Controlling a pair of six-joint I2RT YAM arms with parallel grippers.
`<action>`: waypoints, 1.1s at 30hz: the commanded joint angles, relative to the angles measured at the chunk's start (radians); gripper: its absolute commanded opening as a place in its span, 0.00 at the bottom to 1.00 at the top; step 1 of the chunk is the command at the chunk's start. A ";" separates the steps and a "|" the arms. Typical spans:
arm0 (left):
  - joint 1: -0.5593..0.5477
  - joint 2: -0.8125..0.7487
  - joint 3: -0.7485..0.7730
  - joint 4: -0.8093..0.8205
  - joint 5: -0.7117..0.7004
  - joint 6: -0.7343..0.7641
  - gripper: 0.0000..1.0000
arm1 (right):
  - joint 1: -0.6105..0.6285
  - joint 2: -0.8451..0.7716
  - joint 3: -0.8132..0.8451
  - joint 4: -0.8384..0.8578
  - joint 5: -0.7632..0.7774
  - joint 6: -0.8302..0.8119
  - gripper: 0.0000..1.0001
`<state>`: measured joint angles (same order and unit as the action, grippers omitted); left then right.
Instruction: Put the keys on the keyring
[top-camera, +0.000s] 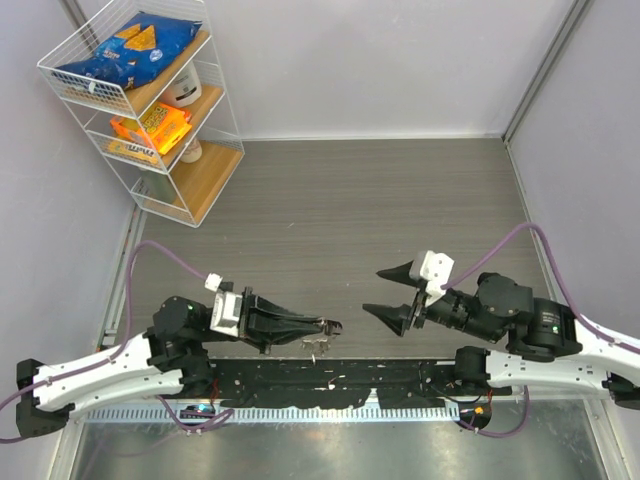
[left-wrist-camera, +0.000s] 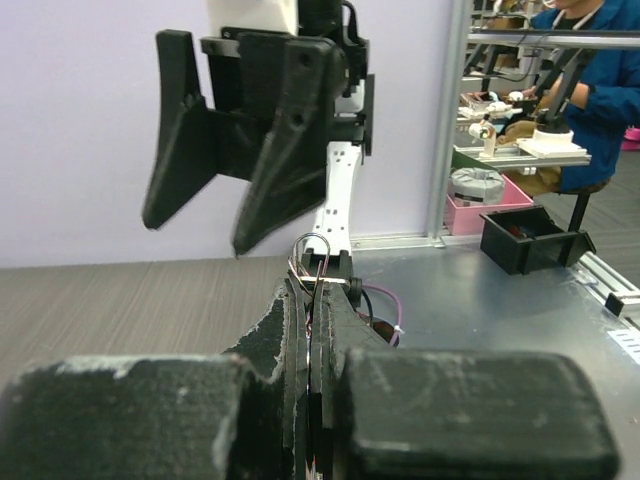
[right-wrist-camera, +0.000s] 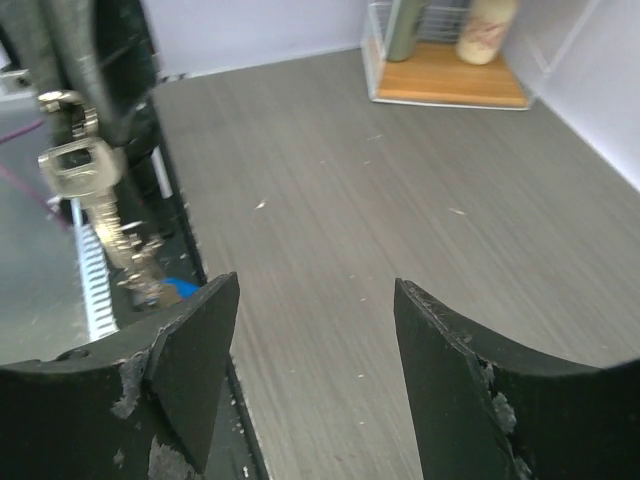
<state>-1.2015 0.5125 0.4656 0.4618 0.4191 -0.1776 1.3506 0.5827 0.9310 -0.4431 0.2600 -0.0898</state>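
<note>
Where the two arms meet over the near part of the counter (top-camera: 350, 200), the left end effector (top-camera: 328, 326) is pressed together on the keyring (left-wrist-camera: 311, 240), a thin wire loop poking out between its fingertips. The keys (top-camera: 318, 343) dangle under those tips; whether they touch the counter I cannot tell. From the right wrist view, one silvery key hangs at the left with smaller pieces bunched below it. The right end effector (top-camera: 388, 293) faces it from the right, near but apart, its fingers spread wide and holding nothing. A wire shelf rack (top-camera: 150, 110) with snack bags (top-camera: 130, 48) stands at the far left.
</note>
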 joint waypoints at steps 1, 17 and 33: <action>-0.001 0.047 0.061 0.093 -0.085 -0.045 0.00 | -0.001 0.035 -0.044 0.067 -0.204 0.021 0.69; -0.001 0.119 0.105 0.123 -0.128 -0.092 0.00 | -0.001 0.029 -0.201 0.391 -0.393 -0.016 0.69; -0.001 0.040 0.050 0.097 -0.320 -0.079 0.20 | -0.001 -0.001 -0.170 0.339 -0.263 -0.031 0.06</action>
<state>-1.2083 0.6178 0.5205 0.4953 0.2550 -0.2714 1.3445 0.6369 0.7326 -0.0910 -0.0780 -0.1169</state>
